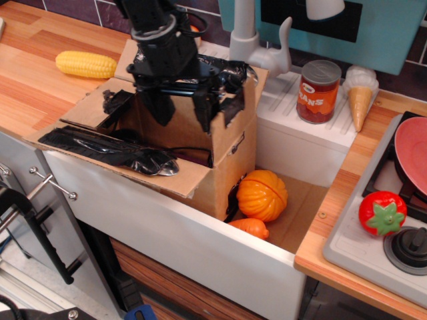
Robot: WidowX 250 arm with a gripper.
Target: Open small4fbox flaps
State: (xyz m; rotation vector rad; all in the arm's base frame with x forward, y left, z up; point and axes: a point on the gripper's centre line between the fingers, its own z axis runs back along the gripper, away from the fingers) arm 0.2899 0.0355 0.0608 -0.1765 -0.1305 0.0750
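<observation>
The small4fbox (227, 160) is a brown cardboard box standing in the left part of the white sink (200, 247). Its front long flap (190, 179) and back long flap (257, 83) lie folded outward, both with crinkled black tape. The left short flap (90, 107) lies outward too. The right short flap (241, 110) stands nearly upright. My black gripper (181, 112) hangs over the box opening with its fingers apart and empty. Its right finger (203, 115) is close beside the raised right flap.
An orange toy pumpkin (261, 195) and a smaller orange toy (250, 228) lie in the sink right of the box. A corn cob (85, 64) lies on the counter at left. A faucet (250, 40), a can (318, 91), an ice cream cone (360, 100), a tomato (382, 213) and a pink plate (413, 150) are at right.
</observation>
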